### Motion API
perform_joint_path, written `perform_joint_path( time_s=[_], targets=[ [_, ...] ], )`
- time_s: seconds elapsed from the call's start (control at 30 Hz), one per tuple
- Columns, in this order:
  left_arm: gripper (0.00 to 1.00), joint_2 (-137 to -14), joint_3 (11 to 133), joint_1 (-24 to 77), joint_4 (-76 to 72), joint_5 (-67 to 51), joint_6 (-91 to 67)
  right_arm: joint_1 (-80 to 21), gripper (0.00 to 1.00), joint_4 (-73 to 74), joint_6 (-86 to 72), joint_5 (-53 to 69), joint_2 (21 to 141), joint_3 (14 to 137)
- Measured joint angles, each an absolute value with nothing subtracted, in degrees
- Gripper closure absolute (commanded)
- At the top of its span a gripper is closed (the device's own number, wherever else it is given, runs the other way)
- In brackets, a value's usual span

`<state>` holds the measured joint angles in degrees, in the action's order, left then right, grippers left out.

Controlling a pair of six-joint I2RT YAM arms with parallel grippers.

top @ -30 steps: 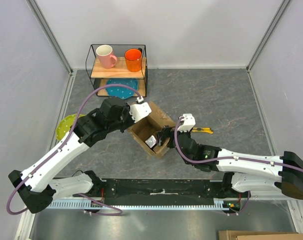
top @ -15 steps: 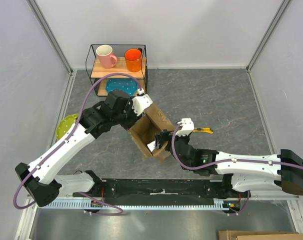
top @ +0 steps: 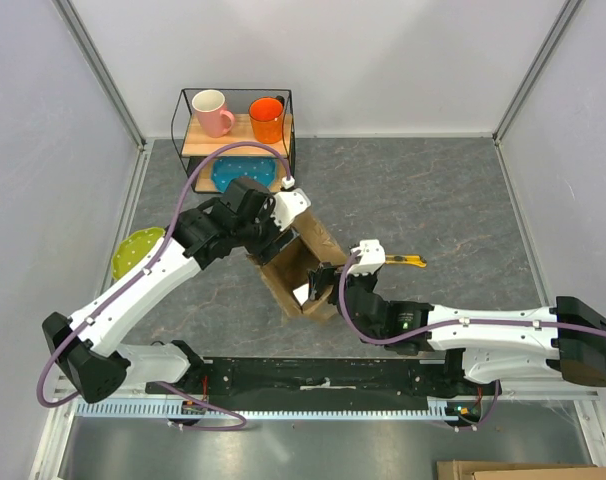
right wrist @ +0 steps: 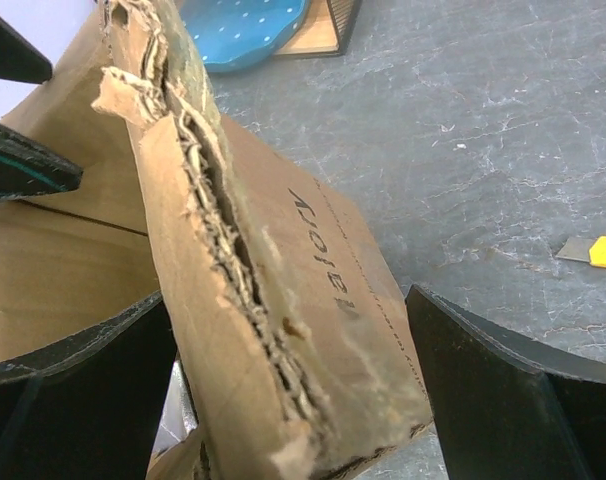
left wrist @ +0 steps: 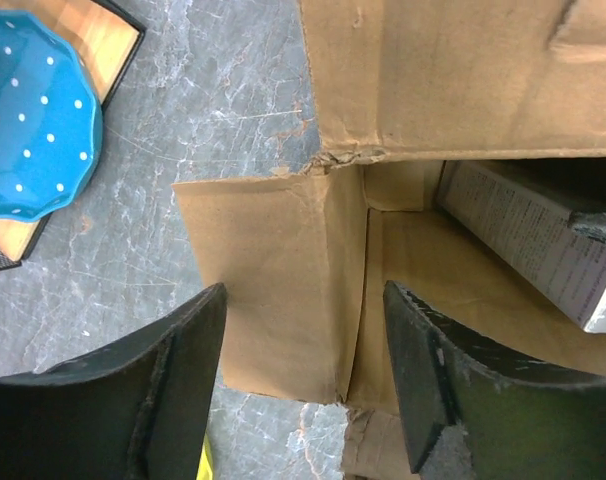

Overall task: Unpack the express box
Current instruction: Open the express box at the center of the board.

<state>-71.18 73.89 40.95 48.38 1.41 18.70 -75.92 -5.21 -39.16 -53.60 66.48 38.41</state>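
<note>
My left pincer is released, its two dark fingers spread wide and hovering over a folded-out flap of the box, touching no cardboard that I can see. From above, this pincer sits at the box's eleven o'clock edge. My right pincer is likewise released, jaws at full spread astride a torn, ragged wall of the box. The cardboard stands between the fingers, and I cannot tell whether either one brushes it. From above, the right pincer is at the box's five o'clock corner. The box is brown cardboard, open at the top with its flaps splayed. It stands skewed near the middle of the grey counter, with dark print on the side facing my right wrist. Inside it lies a small printed carton, pale with fine lines of text, at three o'clock in my left wrist's view. At the box's eleven o'clock a wire shelf stands against the back wall. It carries a pink mug and an orange mug on its upper board and a blue dotted dish on the board below. A lime plate lies at the box's nine o'clock, partly hidden by my left arm. A yellow knife lies at three o'clock, near the box but apart from it.
</note>
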Motion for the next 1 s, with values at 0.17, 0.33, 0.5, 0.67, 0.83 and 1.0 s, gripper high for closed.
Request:
perform_joint_path(
  time_s=[0.17, 0.33, 0.5, 0.67, 0.83, 1.0],
  targets=[
    [0.96, -72.5, 73.4, 40.6, 48.2, 0.1, 18.1, -77.4, 0.02, -5.3, -38.7, -54.7, 66.5, 38.4],
    [0.98, -72.8, 72.7, 40.8, 47.7, -2.7, 17.6, -78.3, 0.02, -6.0, -37.6, -55.8, 66.4, 38.1],
    [0.98, -72.8, 74.1, 40.9, 49.1, -3.5, 17.7, -78.7, 0.02, -7.5, -34.5, -55.9, 65.0, 37.0],
    [0.98, -72.3, 80.6, 45.4, 51.7, 2.2, 20.6, -78.4, 0.02, -8.6, -28.2, -56.1, 61.6, 36.8],
    [0.98, -68.8, 82.8, 52.7, 49.1, 12.0, 25.1, -78.2, 0.02, -8.6, -21.7, -55.9, 54.1, 38.6],
    [0.98, -65.3, 79.2, 52.7, 45.9, 19.6, 28.9, -78.5, 0.02, -3.1, -15.2, -54.0, 50.2, 45.4]
  ],
)
